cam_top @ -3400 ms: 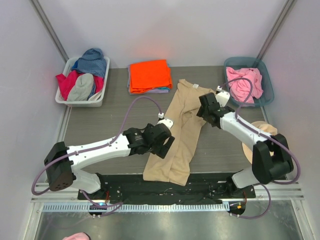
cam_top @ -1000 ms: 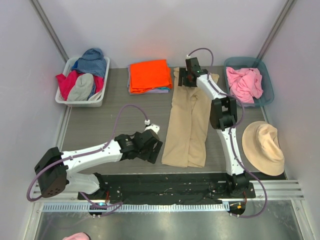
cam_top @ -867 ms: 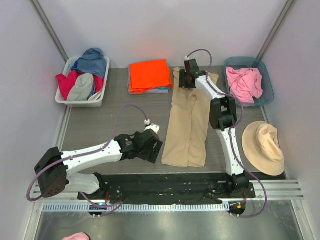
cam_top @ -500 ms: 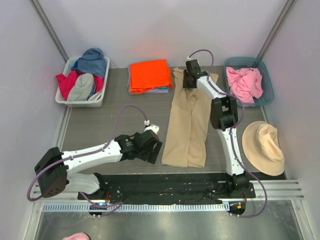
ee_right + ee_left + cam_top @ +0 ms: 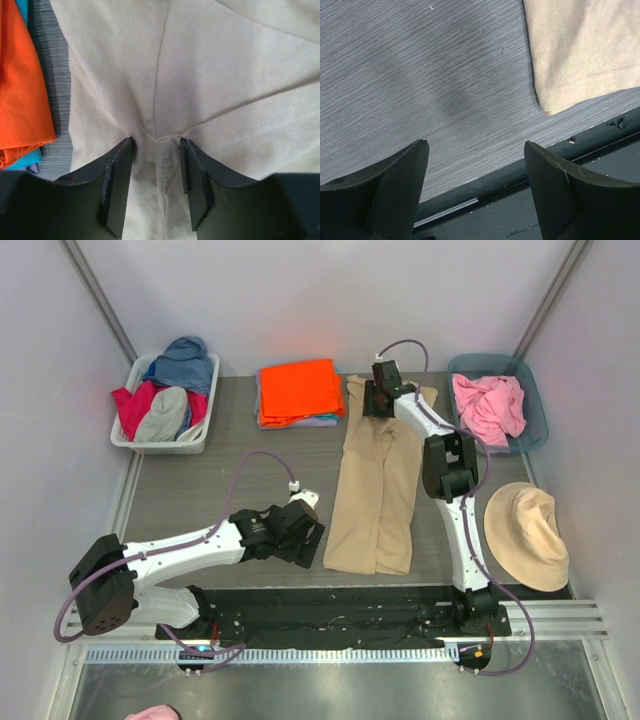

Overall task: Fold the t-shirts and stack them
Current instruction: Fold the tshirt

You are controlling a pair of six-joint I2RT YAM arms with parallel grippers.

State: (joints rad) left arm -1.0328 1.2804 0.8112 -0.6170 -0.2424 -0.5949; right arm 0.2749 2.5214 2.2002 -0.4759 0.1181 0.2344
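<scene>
Overhead and wrist views of a two-arm station. The grey wood-grain table [image 5: 200, 490] spans the whole work area. On it, right of centre, the tan t-shirt [image 5: 378, 490] lies flat as a long, narrow strip running from the near edge to the far edge; its near-left hem corner [image 5: 555, 95] shows in the left wrist view, beside the dark base strip [image 5: 520, 200].

The right arm [image 5: 450, 510] reaches straight out to the far end of the tan t-shirt. The left arm [image 5: 190, 545] lies low across the near left of the table.

A straw-coloured hat [image 5: 527, 535] rests at the near right. A white bin [image 5: 125, 435] at the far left holds red, blue and grey garments. A teal bin [image 5: 535, 405] at the far right holds the crumpled pink t-shirt [image 5: 487, 408]. The folded orange t-shirt [image 5: 298, 388] sits at far centre on top of paler folded layers, just left of the tan one and apart from it.

The left gripper [image 5: 475, 145] hangs over bare table just left of the tan hem, jaws spread wide and holding nothing. The right gripper [image 5: 156, 140] has its tips down on the tan cloth near a sleeve seam, jaws parted, with a small pucker of fabric between them that is not clamped
</scene>
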